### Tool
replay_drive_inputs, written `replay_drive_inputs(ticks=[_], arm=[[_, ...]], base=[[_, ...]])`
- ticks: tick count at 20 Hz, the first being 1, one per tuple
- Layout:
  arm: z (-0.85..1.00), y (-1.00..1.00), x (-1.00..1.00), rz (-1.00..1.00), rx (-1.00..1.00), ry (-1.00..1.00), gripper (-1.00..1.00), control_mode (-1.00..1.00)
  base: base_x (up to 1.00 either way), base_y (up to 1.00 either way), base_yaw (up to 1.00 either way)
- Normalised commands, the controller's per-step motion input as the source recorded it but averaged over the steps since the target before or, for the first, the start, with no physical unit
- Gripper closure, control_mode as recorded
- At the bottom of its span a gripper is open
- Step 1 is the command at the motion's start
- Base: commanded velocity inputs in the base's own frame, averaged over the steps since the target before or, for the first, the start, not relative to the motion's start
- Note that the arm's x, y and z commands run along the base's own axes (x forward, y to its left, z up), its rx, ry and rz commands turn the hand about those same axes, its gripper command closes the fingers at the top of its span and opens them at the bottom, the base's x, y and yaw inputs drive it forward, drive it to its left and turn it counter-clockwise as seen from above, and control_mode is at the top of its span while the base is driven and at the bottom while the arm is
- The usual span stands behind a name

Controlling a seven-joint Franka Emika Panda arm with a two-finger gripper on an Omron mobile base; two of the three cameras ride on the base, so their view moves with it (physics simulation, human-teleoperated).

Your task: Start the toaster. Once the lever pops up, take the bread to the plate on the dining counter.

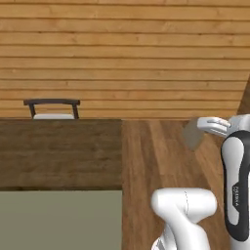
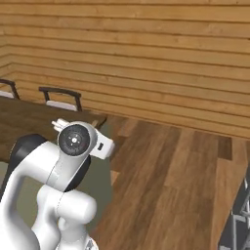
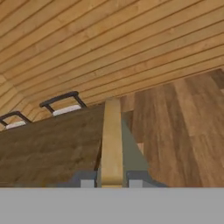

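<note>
Open plank floor (image 2: 171, 166) is seen right of the dining counter (image 1: 58, 151), whose bare dark top is bordered behind by two chair backs (image 3: 61, 99) against the wooden wall (image 1: 127, 53).

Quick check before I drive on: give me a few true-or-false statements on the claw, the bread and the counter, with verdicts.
1. The claw is shut on the bread. True.
2. The bread lies flat on the counter. False: it is held edge-on between the fingers.
3. A chair stands on the far side of the counter. True.
4. The floor is white tile. False: it is brown wood planks.
</note>
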Motion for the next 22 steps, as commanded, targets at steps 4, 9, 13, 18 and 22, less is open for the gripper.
replay_drive_inputs(ticks=[4, 9, 13, 18, 22], arm=[[0.00, 0.00, 0.00, 0.00, 0.00, 0.00, 1.00, 1.00], [0.00, 0.00, 0.00, 0.00, 0.00, 0.00, 1.00, 1.00], [0.00, 0.00, 0.00, 0.00, 0.00, 0.00, 1.00, 1.00], [0.00, 0.00, 0.00, 0.00, 0.00, 0.00, 1.00, 1.00], [0.00, 0.00, 0.00, 0.00, 0.00, 0.00, 1.00, 1.00]], base=[[0.66, -0.76, 0.00], [0.72, -0.61, 0.00], [0.93, -0.26, 0.00], [1.00, -0.04, 0.00], [1.00, 0.00, 0.00]])
